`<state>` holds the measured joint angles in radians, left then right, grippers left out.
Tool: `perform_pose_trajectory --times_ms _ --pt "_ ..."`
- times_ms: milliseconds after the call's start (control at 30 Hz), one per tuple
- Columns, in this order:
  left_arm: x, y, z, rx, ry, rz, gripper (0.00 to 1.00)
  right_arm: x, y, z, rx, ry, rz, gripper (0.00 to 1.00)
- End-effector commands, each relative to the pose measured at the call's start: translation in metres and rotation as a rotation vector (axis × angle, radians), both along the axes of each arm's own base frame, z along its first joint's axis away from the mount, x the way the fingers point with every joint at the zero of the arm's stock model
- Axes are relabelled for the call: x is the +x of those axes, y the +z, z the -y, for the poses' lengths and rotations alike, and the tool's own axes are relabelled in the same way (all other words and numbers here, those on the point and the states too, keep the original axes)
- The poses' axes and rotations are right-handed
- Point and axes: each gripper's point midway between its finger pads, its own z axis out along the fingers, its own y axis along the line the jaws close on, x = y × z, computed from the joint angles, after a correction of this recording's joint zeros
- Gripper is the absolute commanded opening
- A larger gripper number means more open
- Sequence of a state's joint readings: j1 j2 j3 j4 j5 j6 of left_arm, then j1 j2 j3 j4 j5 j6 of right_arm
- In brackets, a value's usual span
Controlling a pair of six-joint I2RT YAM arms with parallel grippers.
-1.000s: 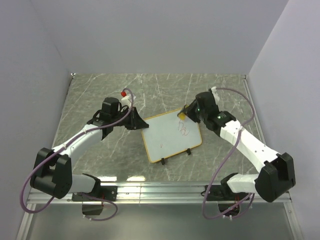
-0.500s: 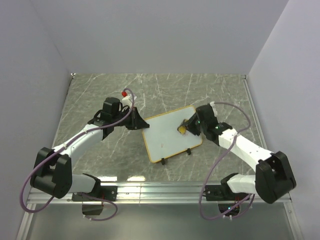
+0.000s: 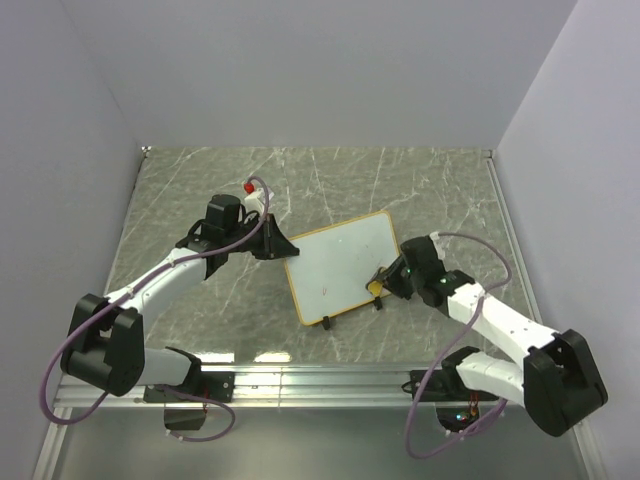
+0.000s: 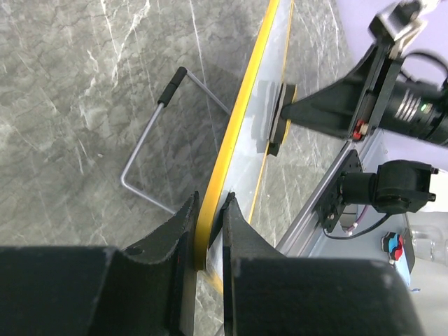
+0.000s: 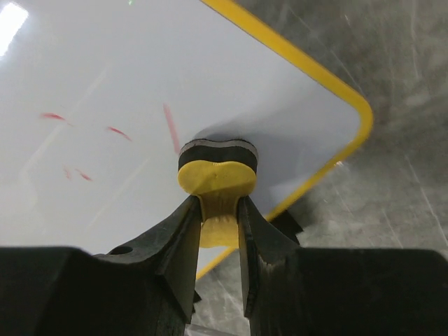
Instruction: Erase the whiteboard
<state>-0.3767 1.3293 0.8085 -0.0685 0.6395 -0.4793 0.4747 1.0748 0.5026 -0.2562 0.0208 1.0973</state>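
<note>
The whiteboard with its yellow-orange frame lies tilted at the table's middle, its two black feet on the near edge. My left gripper is shut on its left edge; the left wrist view shows the frame clamped between the jaws of my left gripper. My right gripper is shut on the yellow bone-shaped eraser, whose dark felt end presses on the board near its near-right corner. Faint red marks remain beside the eraser. A small red mark shows near the board's lower left.
A red knob sits on top of my left wrist. The board's thin wire stand shows under it in the left wrist view. A metal rail runs along the near edge. Grey walls close the sides.
My right gripper has dragged the eraser from the board's far-right area down toward its near-right corner. The red scribble there is gone. The left arm and the board have not moved.
</note>
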Motion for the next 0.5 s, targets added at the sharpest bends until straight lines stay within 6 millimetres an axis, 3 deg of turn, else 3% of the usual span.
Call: perform_pose_trajectory --times_ms 0,267,367,433,467 --pt "-0.004 -0.063 -0.032 0.251 0.076 -0.076 0.00 0.032 0.032 0.001 -0.044 -0.005 0.070 0.00" --pt "-0.004 -0.062 -0.033 0.256 0.079 -0.072 0.00 0.112 0.110 -0.009 -0.015 -0.023 0.209 0.00" --pt "-0.004 -0.061 -0.033 0.256 0.078 -0.070 0.00 0.122 0.104 -0.008 -0.032 -0.018 0.189 0.00" --pt "-0.004 -0.060 -0.034 0.256 0.080 -0.067 0.00 0.119 0.091 -0.004 -0.045 -0.023 0.161 0.00" --pt "-0.004 -0.060 -0.034 0.258 0.082 -0.066 0.00 0.110 0.072 -0.001 -0.054 -0.021 0.122 0.00"
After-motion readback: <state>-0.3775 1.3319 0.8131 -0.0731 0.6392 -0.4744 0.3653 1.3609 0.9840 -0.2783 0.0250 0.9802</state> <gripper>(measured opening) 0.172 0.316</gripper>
